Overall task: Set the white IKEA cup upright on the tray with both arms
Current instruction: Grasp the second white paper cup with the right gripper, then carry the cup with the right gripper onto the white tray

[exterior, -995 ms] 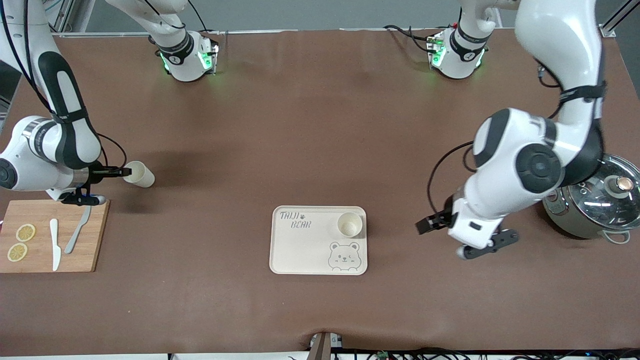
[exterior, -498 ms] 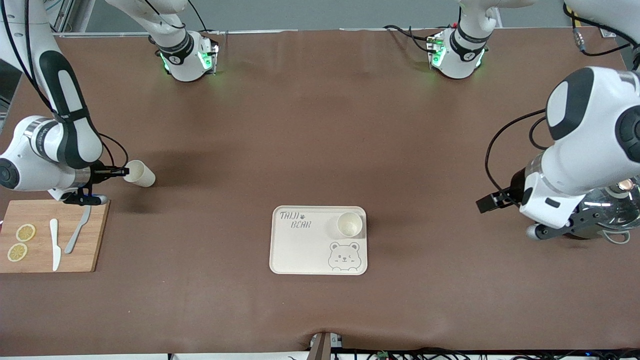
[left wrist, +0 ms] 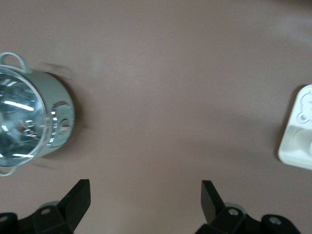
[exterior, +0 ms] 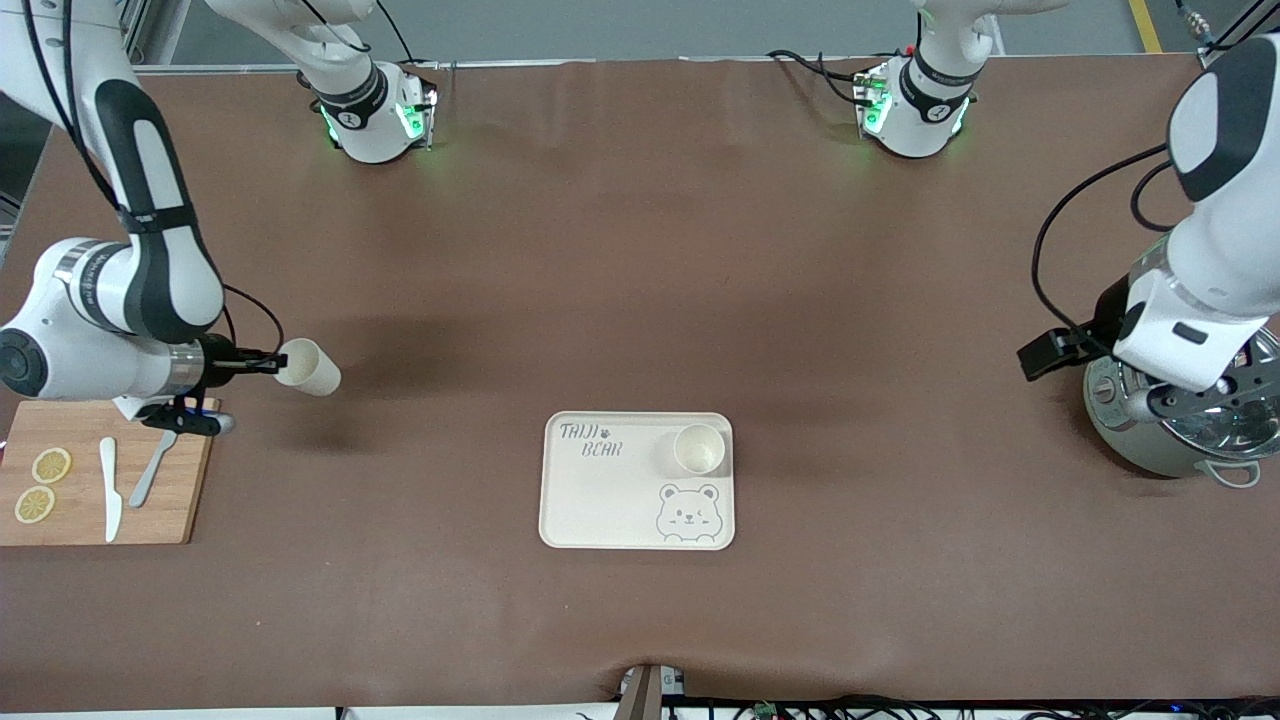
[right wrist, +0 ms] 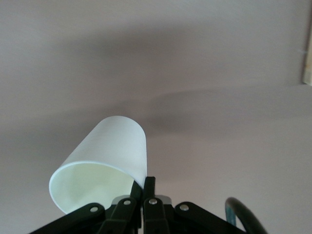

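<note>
while the task asks for a cup upright on the tray, one already stands there and a second is in the air.

held cup: the white cup (exterior: 308, 367) lies on its side in the right tool (exterior: 262, 365), mouth toward the wrist; judged to be carried sideways because it was taken by the rim. it hangs over bare worktop (exterior: 620, 250) just off the cutting board (exterior: 105, 470), well apart from the tray.

right tool: the right wrist view shows its fingers (right wrist: 146, 195) pinched together on the cup's (right wrist: 105, 163) rim wall, one inside and one outside.

tray: the cream tray (exterior: 600, 500) sits flat mid-worktop, nearer the front camera than both bases.

tray cup: a second cup (exterior: 699, 448) stands upright, mouth up, in the tray corner toward the left arm's end, above the bear face; most of the tray is bare, so room is left for the held cup.

writing: grey lettering (exterior: 590, 440) with a paw mark, and a bear-face drawing (exterior: 688, 514). no mark can be read on either cup.

left tool: the left tool (left wrist: 144, 202) hangs over the worktop beside the pot (exterior: 1170, 420), fingers apart and holding nothing; this arm is still pulling aside, likely to leave the tray clear.

surroundings: the board carries two lemon slices (exterior: 42, 484), a white knife (exterior: 110, 488) and a grey knife (exterior: 155, 465). the steel pot has a glass lid (left wrist: 17, 122).

next, as a judgement: the cup must be turned mouth-up before it is set down.
</note>
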Controlling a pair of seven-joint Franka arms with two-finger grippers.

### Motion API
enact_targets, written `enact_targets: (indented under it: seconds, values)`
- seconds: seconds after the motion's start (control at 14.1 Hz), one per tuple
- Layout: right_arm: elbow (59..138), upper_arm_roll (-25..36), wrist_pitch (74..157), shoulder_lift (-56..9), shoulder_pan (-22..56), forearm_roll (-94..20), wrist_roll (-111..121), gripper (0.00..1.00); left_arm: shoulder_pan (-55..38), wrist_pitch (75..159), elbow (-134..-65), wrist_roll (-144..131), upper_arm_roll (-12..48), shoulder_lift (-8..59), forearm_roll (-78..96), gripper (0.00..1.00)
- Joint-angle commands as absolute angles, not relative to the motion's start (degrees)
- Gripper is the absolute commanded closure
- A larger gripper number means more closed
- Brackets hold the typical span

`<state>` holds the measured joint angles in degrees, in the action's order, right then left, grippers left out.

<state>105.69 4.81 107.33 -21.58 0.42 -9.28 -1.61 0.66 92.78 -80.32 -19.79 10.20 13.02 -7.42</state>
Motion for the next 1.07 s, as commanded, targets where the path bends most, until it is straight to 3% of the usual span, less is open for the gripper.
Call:
enact_targets:
  seconds: [0.0, 0.36, 0.71, 1.0]
  values:
    - [101.1, 5.2, 105.1, -22.7, 4.9, -13.9, -10.3, 1.0, 1.4, 91.8, -81.6, -16.5, 10.3, 9.9, -10.7, 0.0]
    - [92.7, 5.2, 106.5, -31.0, 11.9, -21.7, -24.2, 1.0, 1.9, 91.0, -80.3, -16.3, 10.6, 9.6, -10.3, 0.0]
    - [87.4, 5.0, 107.0, -33.6, 15.8, -25.7, -36.8, 1.0, 2.3, 90.6, -79.5, -16.3, 10.7, 9.6, -10.0, 0.0]
    - [87.0, 4.9, 114.2, -35.1, 20.1, -26.6, -48.8, 1.0, 2.3, 90.6, -79.5, -15.7, 10.6, 8.8, -9.9, 0.0]
